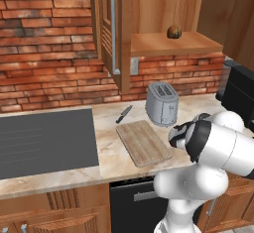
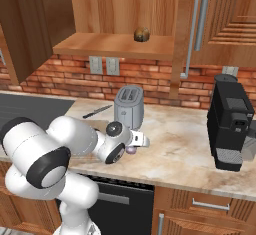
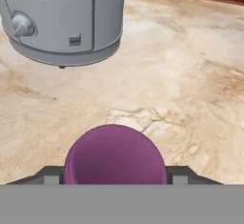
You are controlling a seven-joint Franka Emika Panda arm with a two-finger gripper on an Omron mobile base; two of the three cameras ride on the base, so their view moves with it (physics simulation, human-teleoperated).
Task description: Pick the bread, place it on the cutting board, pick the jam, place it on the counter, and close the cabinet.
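A simulated kitchen with a grey toaster (image 1: 162, 103) standing on a beige marble tabletop (image 2: 185, 144) against a red brick wall.

In the hand view, the purple jam (image 3: 115, 156) sits low in front of the toaster, with the two dark fingers (image 3: 50, 175) pressed against its left and right sides, clamped on it. In the right base view, the gripper (image 2: 134, 148) reaches out just in front of the toaster, and a sliver of purple jar shows beneath the white hand, close above the tabletop; whether it touches the surface cannot be told.

The bread (image 1: 173, 31) rests on the shelf of the open cabinet (image 1: 111, 33), above the toaster. The cutting board (image 1: 143, 142) lies flat and bare on the tabletop, just beside the toaster. A black-handled knife (image 1: 123, 114) lies near the toaster, behind the board. A black coffee machine (image 2: 231, 121) stands well apart from the toaster.
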